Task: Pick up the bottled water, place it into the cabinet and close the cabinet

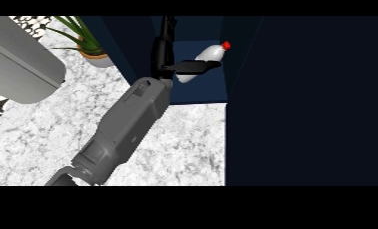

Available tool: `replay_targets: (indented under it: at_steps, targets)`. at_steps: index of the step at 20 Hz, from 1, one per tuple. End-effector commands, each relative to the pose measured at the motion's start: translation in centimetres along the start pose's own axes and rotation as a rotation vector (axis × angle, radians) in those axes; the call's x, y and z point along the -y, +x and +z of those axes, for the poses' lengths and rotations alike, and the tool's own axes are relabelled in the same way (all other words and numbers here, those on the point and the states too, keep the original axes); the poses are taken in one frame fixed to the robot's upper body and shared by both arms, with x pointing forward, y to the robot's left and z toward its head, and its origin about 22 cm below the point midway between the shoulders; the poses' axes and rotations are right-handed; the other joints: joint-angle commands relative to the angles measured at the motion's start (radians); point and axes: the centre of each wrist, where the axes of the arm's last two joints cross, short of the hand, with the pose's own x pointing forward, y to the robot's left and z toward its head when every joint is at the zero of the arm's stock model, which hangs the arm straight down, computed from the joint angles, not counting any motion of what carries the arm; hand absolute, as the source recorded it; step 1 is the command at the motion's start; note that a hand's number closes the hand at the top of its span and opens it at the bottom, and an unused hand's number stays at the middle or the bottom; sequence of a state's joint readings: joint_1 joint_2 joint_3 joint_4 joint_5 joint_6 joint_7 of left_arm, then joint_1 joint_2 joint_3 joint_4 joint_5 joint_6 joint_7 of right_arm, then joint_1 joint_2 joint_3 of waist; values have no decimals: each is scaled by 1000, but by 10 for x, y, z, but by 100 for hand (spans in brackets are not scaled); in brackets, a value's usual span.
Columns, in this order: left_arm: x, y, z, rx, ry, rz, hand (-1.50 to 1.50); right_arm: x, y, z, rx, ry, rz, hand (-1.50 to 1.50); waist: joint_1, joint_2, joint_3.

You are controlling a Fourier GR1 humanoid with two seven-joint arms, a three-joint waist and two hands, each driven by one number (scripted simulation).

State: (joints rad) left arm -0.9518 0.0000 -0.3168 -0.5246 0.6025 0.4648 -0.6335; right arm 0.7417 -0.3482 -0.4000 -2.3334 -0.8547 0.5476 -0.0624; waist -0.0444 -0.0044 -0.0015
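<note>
Head view: robot hand [190, 66] curls round bottled water [210, 53] inside the cabinet [208, 91].

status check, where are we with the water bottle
Left hand shut on bottled water, fingers across its middle. It sits tilted inside the open cabinet. Right hand not in view. Nothing seen blocking.

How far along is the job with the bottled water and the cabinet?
Done: the bottled water is lifted off the counter. In hand: the left hand holds it at the opening of the cabinet. Left: set it down, let go, pull the arm out, close the cabinet.
</note>
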Motion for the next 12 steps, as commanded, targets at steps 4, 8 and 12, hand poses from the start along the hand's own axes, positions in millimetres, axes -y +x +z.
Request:
replay_targets:
  at_steps: [4,8,12]
  targets:
    - [16,0,54,-24,-72,114,-150,-23,25,-2,-8,15,71,-150,34,-8,0]
    - [23,5,89,-51,-75,135,-150,-31,18,2,6,-14,86,-150,46,-10,1]
    - [11,9,117,-24,-73,195,-150,-26,28,-4,22,2,85,-150,48,-4,1]
